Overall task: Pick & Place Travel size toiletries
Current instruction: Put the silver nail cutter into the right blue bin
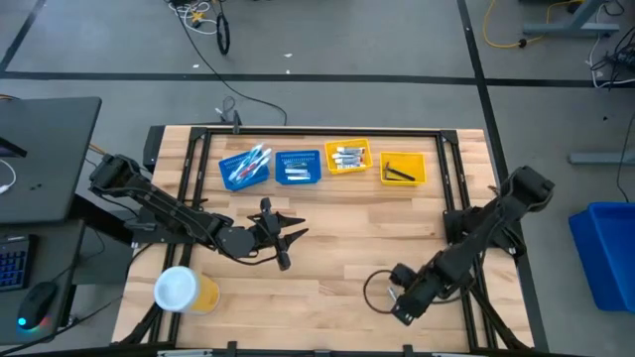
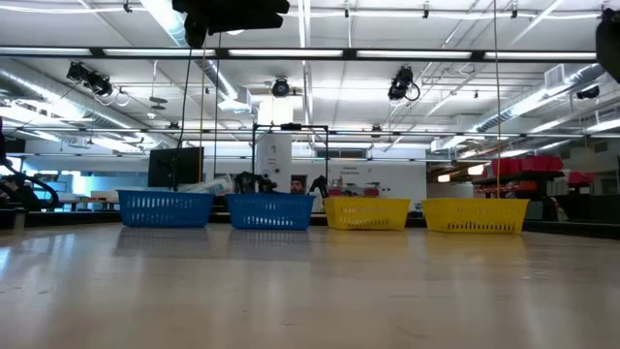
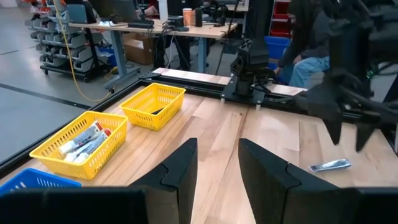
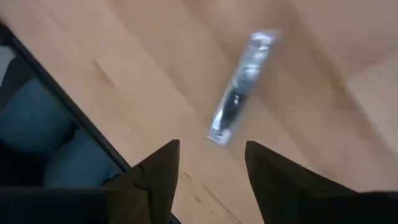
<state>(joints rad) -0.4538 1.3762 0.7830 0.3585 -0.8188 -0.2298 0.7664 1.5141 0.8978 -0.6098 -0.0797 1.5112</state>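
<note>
Packet (image 4: 241, 87): slim, silvery, flat on pale wood table (image 4: 323, 37) | right pincer (image 4: 211, 155): empty, parted above it | left pincer (image 3: 217, 163): parted, empty

Workshop hall around a wooden table

Grey concrete floor (image 1: 397, 40) with loose cables; ceiling strip lights (image 2: 165, 19) over exposed ducts; desks and shelving (image 3: 56, 37) behind; blue bin (image 1: 605, 248) beside the table (image 1: 347, 228).

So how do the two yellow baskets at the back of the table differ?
The inner yellow basket holds several small whitish tubes and sits next to a blue basket. The outer yellow basket holds only a dark slim item and ends the row on the right arm's side. Both are same-looking slotted baskets.
</note>
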